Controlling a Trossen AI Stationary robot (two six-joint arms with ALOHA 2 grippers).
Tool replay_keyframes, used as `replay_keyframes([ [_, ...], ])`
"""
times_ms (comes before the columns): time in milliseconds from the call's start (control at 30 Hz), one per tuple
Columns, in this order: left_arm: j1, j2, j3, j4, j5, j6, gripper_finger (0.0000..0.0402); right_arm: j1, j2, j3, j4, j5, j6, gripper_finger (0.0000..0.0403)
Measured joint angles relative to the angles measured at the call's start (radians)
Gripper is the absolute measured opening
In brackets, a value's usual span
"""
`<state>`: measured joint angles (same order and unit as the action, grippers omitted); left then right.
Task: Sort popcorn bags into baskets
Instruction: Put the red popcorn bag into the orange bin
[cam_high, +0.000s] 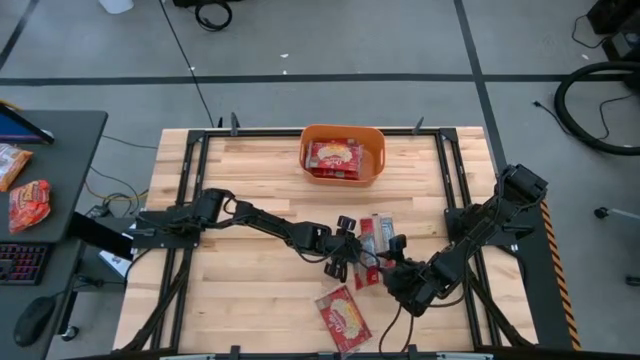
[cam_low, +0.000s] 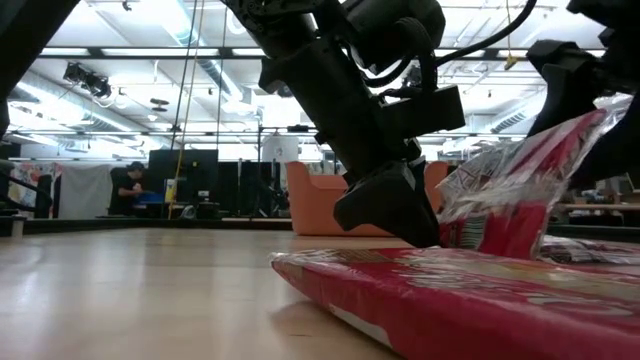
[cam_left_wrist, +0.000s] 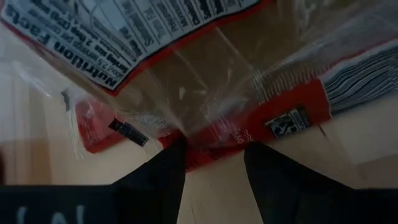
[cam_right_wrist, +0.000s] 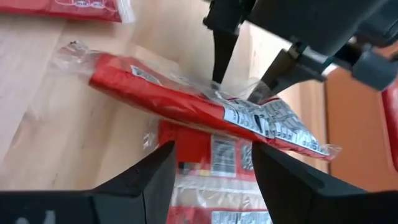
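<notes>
The orange basket (cam_high: 372, 131) sits at the table's far middle, and red popcorn bags (cam_high: 335, 155) lie inside it. My left gripper (cam_high: 347, 248) is at mid-table, part open at a popcorn bag (cam_right_wrist: 186, 102) that stands tilted. My right gripper (cam_high: 400, 268) is open just right of it, its fingers in the air well above a second bag (cam_right_wrist: 193, 149) that lies flat on the wood. A third bag (cam_high: 343, 315) lies flat near the table's near edge. My left gripper comes from above, pointing down, and is at the tilted bag, its fingers still apart. The clear wrap bunches between the fingers (cam_left_wrist: 171, 165). The bag (cam_low: 530, 170) slants, its lower edge down among the other bags.
A dark side desk (cam_high: 70, 160) left of the table carries more red packets (cam_high: 28, 200) and a keyboard. The basket's wall (cam_low: 320, 205) shows behind the arms in the low view. A person (cam_low: 130, 185) sits far off in the room. Bare wood lies on the table's left half (cam_high: 230, 290).
</notes>
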<state>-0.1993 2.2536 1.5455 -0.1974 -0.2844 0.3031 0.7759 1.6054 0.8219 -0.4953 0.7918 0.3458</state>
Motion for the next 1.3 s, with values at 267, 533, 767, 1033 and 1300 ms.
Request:
replay_keyframes([
  [267, -0.003, 0.0, -0.001, 0.001, -0.001, -0.003, 0.0169, -0.012, 0.0, 0.0, 0.15, 0.056, -0.213, 0.0216],
  [533, -0.005, 0.001, -0.001, 0.003, 0.003, -0.003, 0.0169, -0.043, 0.0, 0.0, 0.243, 0.037, -0.387, 0.0216],
  [767, -0.005, 0.002, -0.001, 0.008, 0.035, -0.003, 0.0169, -0.054, 0.0, 0.0, 0.259, -0.003, -0.457, 0.0215],
  [1033, -0.006, -0.012, -0.002, -0.008, 0.108, 0.02, 0.0169, -0.059, 0.0, 0.0, 0.238, -0.083, -0.483, 0.0188],
  [1300, -0.014, -0.073, -0.005, -0.049, 0.133, 0.033, 0.0169, -0.059, 0.0, -0.001, 0.174, -0.127, -0.419, 0.0101],
])
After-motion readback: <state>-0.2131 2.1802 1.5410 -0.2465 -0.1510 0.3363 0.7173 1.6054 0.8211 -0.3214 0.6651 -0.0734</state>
